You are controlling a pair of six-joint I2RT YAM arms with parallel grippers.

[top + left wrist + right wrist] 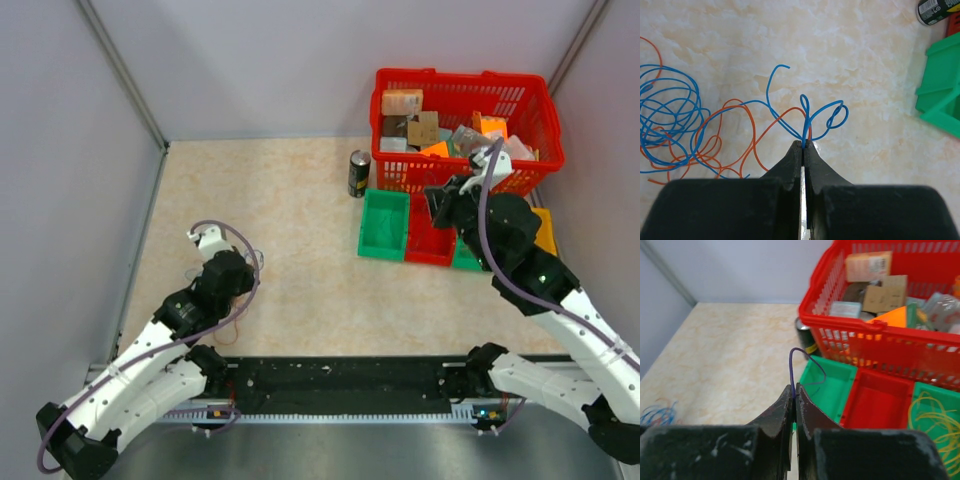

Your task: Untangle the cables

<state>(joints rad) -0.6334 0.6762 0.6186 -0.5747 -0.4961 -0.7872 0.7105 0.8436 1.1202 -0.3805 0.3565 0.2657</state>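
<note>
The left tool (803,143) is lowered over the left part of the tabletop (290,190), and its jaws are clamped together on a strand of blue cable (802,134). This strand rises from the fingertips and forms several small loops just beyond them. The same colour continues to the left into a dense blue coil (671,107), which lies flat on the tabletop and is interlaced with the orange cable (753,140). The right tool (794,387) is held above the row of bins in front of the red basket (850,335). Its jaws are closed on a thin purple cable (791,367), which arches over the green bin (827,390). Beside that bin stands a red bin (875,402). Yellow cables (935,420) lie in the next green compartment.
</note>
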